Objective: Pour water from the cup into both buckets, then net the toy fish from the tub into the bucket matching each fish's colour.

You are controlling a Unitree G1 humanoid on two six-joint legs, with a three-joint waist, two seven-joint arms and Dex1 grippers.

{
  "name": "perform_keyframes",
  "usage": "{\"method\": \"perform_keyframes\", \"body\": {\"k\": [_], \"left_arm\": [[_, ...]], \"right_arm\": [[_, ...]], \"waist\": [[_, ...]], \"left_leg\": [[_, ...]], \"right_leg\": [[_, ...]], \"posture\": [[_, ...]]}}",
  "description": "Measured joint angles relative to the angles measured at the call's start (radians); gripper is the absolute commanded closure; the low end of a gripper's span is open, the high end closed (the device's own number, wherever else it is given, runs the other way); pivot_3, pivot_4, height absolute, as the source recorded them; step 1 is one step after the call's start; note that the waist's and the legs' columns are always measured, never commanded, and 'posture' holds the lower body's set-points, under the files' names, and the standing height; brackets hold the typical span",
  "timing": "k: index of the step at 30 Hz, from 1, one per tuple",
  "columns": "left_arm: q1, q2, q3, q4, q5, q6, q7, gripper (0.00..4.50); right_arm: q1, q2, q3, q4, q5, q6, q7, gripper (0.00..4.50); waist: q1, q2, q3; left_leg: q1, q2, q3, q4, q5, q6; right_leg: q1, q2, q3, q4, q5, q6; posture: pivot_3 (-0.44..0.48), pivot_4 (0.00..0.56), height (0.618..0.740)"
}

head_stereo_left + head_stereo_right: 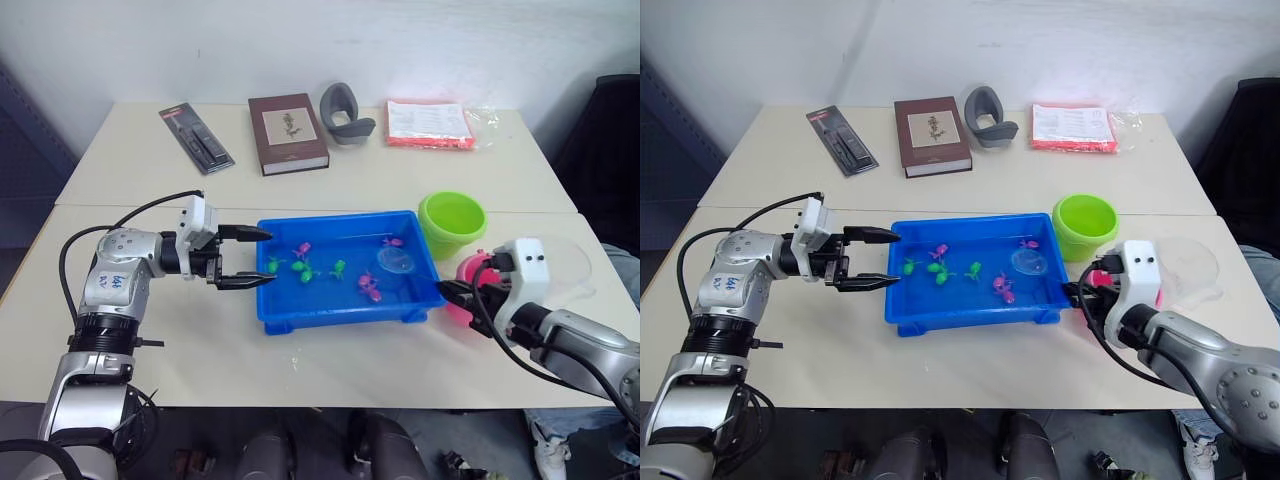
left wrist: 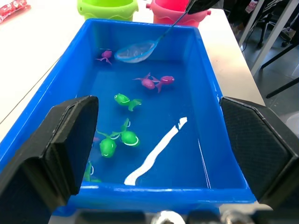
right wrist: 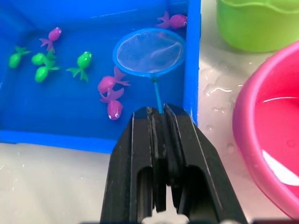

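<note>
Tub holds the net near its right rim; right gripper clamps the handle. Left gripper gapes wide at the left rim.

Clearance around tub

Left gripper spread wide across tub's left rim; net over right end, buckets just beyond (green, pink); middle water open.

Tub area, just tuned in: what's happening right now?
The right gripper is shut on the net, holding its hoop over the tub by the pink fish. The left gripper is open at the tub's other end. Green and pink fish are in the tub. The pink bucket holds water.
</note>
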Motion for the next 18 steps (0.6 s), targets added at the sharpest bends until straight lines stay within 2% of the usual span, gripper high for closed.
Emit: {"method": "perform_keyframes", "body": {"k": [10, 18], "left_arm": [[0.006, -0.008, 0.000, -0.018, 0.000, -0.007, 0.015, 0.04], [0.006, -0.021, -0.001, -0.021, 0.000, -0.008, 0.030, 0.04]], "right_arm": [[-0.075, -0.058, 0.087, 0.077, 0.154, 0.003, -0.127, 4.50], [-0.134, -0.018, 0.143, 0.110, -0.014, -0.006, -0.091, 4.50]], "waist": [[-0.002, 0.000, 0.000], [-0.001, 0.000, 0.000]], "left_leg": [[-0.001, 0.001, -0.001, 0.000, 0.000, 0.000], [-0.001, 0.000, -0.001, 0.000, 0.000, 0.000]], "right_leg": [[0.000, 0.000, 0.001, 0.000, 0.000, 0.000], [0.000, 0.000, 0.001, -0.001, 0.000, 0.000]], "posture": [[0.000, 0.150, 0.740], [0.000, 0.150, 0.740]]}}
